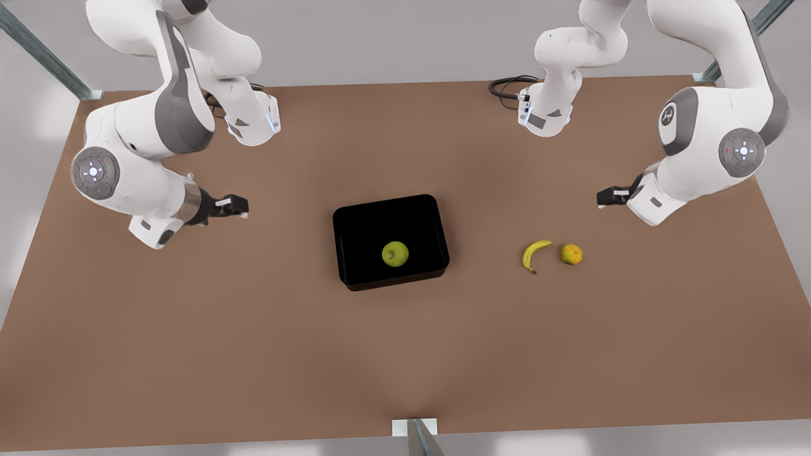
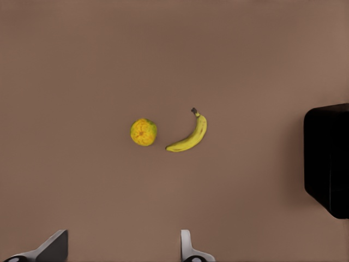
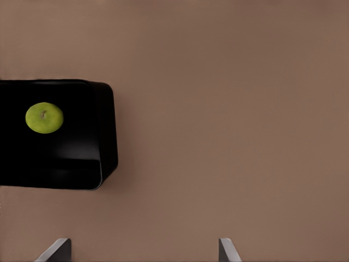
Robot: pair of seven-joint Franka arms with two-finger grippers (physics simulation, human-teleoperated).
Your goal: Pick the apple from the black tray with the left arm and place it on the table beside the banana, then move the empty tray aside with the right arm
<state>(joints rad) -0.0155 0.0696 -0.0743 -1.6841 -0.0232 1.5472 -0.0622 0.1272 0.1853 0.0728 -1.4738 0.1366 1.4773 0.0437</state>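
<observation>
The yellow-green apple point(image 1: 395, 253) point(image 3: 44, 117) lies inside the glossy black tray point(image 1: 355, 221) point(image 3: 103, 136) at mid-table. The banana point(image 1: 534, 253) point(image 2: 190, 136) rests on the brown table point(image 1: 253, 329) toward the front view's right. My left gripper point(image 1: 602, 198) point(image 2: 122, 252) hovers open above the table on the front view's right, behind the banana and holding nothing. My right gripper point(image 1: 243, 206) point(image 3: 143, 252) hovers open on the front view's left, well apart from the tray, also holding nothing.
An orange-yellow round fruit point(image 1: 571, 254) point(image 2: 143, 132) sits just beside the banana, on the side away from the tray. An edge of the black tray point(image 2: 327, 158) appears in the left wrist view. Both arm bases stand at the far table edge, with a black cable point(image 1: 507, 85) near one.
</observation>
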